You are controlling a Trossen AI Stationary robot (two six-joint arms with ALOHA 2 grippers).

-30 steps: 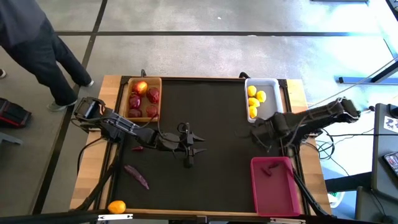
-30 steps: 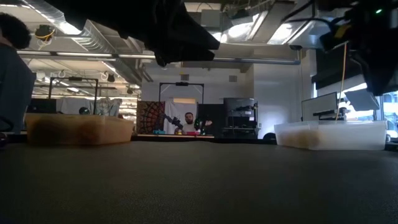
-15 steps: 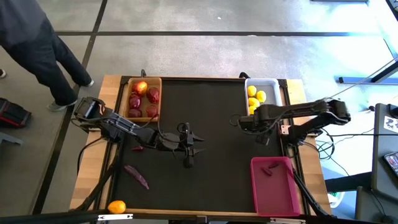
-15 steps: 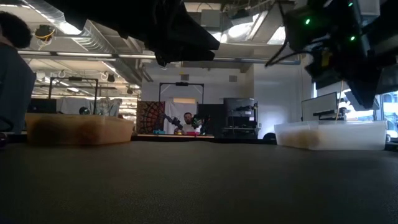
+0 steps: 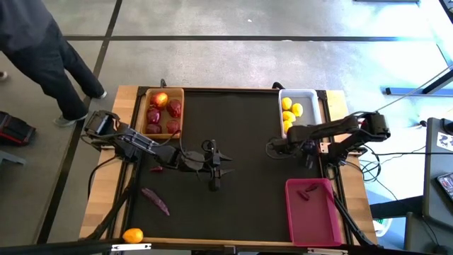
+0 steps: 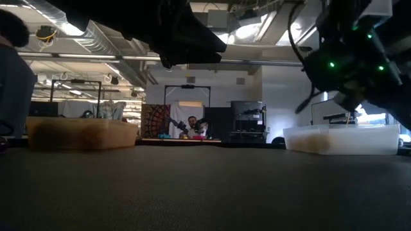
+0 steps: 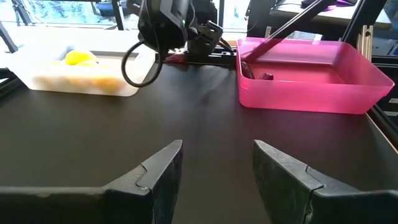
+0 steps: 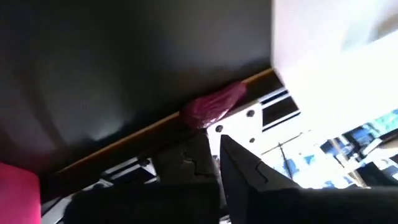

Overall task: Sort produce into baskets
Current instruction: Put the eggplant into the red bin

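My left gripper (image 5: 216, 167) stands open over the middle of the mat, with nothing between its fingers (image 7: 163, 174). My right gripper (image 5: 274, 147) hangs above the mat beside the white basket (image 5: 299, 99), and the right wrist view shows it (image 8: 217, 155) shut and empty. The white basket holds yellow fruits (image 5: 290, 113). Red fruits (image 5: 163, 112) fill the tan wooden basket (image 5: 144, 113). A purple piece (image 5: 306, 191) lies in the pink basket (image 5: 315, 219). On the mat lie a long purple piece (image 5: 156, 201), a small red piece (image 5: 156, 169) and an orange fruit (image 5: 132, 235).
In the right wrist view a magenta-purple piece (image 8: 214, 104) rests against the mat's wooden border, just beyond my shut fingertips and next to the white basket (image 8: 336, 56). A person (image 5: 42, 49) stands off the table's far left corner. Bare mat (image 5: 248, 205) lies between the arms.
My right arm has sunk lower over the mat with its gripper tipped further downward. In the low view it has dropped from the top corner to hang lower in front of the white basket.
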